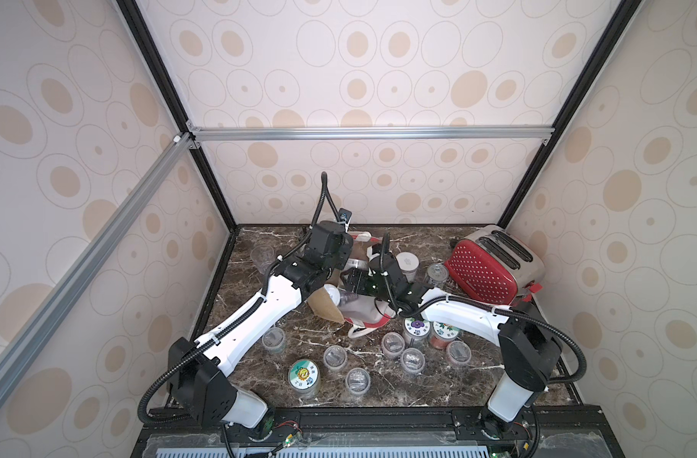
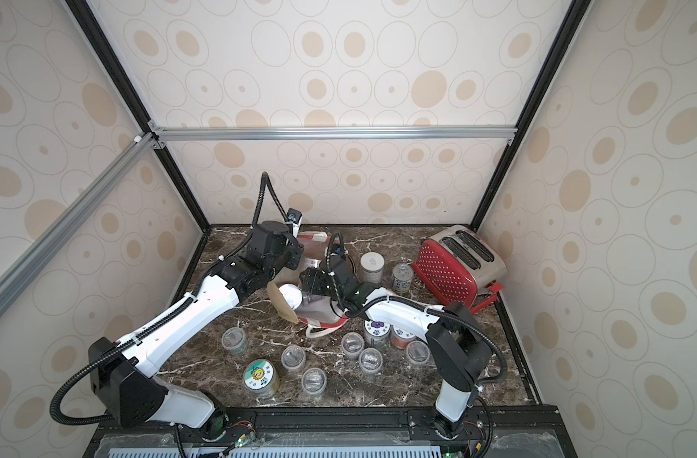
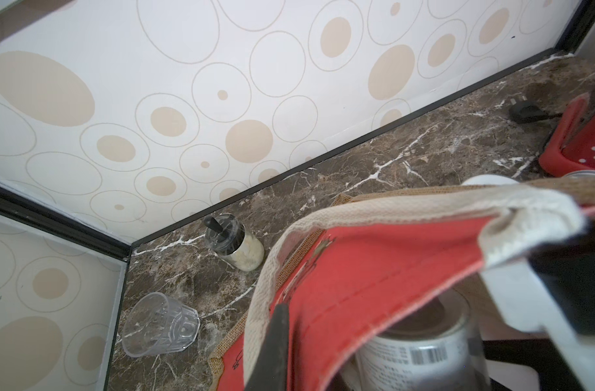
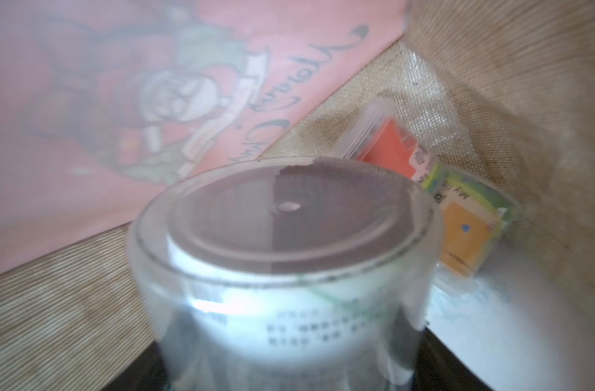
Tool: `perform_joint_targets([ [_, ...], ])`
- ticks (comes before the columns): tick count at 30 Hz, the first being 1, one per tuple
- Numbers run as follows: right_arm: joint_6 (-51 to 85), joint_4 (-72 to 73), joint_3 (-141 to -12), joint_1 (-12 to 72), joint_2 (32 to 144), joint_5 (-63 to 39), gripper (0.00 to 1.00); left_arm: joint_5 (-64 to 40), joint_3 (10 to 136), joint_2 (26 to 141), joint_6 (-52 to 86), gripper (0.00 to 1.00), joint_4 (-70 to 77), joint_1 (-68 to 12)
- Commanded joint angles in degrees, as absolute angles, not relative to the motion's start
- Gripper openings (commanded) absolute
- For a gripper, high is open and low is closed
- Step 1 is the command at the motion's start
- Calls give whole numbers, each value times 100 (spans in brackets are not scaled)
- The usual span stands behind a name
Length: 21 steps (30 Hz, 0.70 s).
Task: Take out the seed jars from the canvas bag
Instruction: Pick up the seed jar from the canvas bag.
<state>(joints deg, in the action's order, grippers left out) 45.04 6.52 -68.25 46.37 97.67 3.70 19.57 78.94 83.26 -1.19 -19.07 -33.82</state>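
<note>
Canvas bag [image 1: 326, 308] slumps open mid-table, mouth toward the right arm. Left gripper [image 1: 348, 253] is pressed together, pinching the bag's white-edged rim and holding the red flap up, as the left wrist view shows. Right gripper [image 1: 352, 282] is inside the bag mouth. Its jaws stand wide with a white-labelled clear jar [image 4: 282, 237] straight ahead, close enough to blur, but I can't tell whether the pads actually press on it. The same jar [image 3: 418, 348] shows under the lifted flap with its barcode visible. It seems to stand roughly on end, round face up, so its long axis likely crosses the gripper's reach rather than running along it. The right arm is clearly nearer, and the left is busy with the rim. Beyond the jar, in the bag's inner corner, sits a clear packet [image 4: 458, 216] with orange and green print. Jars already out: small clear-lidded cups [image 1: 335, 357] and a sticker-lid jar [image 1: 304, 374] on the robot's side of the bag, and a white-lidded jar [image 1: 407, 263] between the bag and the red toaster [image 1: 493, 263]. A drinking glass [image 3: 160, 325] and a shaker [image 3: 235, 243] stand off the bag's far-left side.
</note>
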Motion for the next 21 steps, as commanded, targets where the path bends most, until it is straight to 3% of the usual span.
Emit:
perform_joint_targets([
  [1,4275,1285,-6758,4635,9376,277,61,1989,7917,8133,-38,0,-1441,-3242],
  [13,4360,851,-7070,4622,9095,-320,60,1409,7845,8055,183,0,-1642,-2592],
  [21,5614,93,-7309,4302,8787,-1642,58,1171,7851,8190,257,0,-1749,-1808],
])
